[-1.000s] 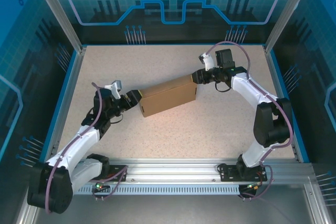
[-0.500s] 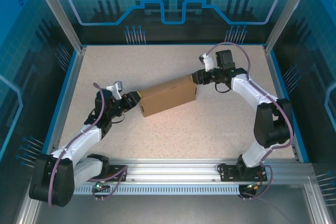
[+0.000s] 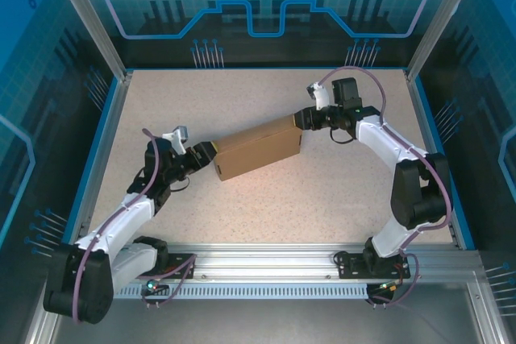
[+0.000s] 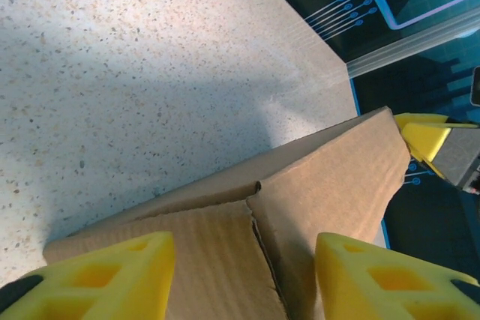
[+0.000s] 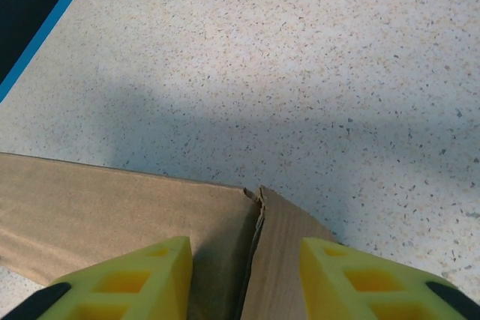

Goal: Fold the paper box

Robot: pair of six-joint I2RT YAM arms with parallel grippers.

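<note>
The paper box (image 3: 258, 149) lies closed and slantwise in the middle of the frame seen from above, its left end lower and its right end higher. It is plain brown cardboard and is raised above the speckled bench (image 3: 242, 94).

The left fingers (image 3: 206, 150) meet its lower left end, and the right fingers (image 3: 299, 118) meet its upper right end, so the box sits between the two arms.

In the left wrist view, the left fingers (image 4: 112, 275) are yellow and stand apart at the bottom of the frame. The box (image 4: 322, 185) runs up between them, with a seam between two flaps showing. Whether they pinch the cardboard I cannot tell. The right fingers (image 4: 424, 139) show at the far end, at the right edge.

In the right wrist view, the right fingers (image 5: 120, 282) are likewise parted at the bottom, with the box (image 5: 112, 200) between them. Their hold cannot be told either.

A metal rail (image 3: 266, 259) crosses the lower part of the frame.
</note>
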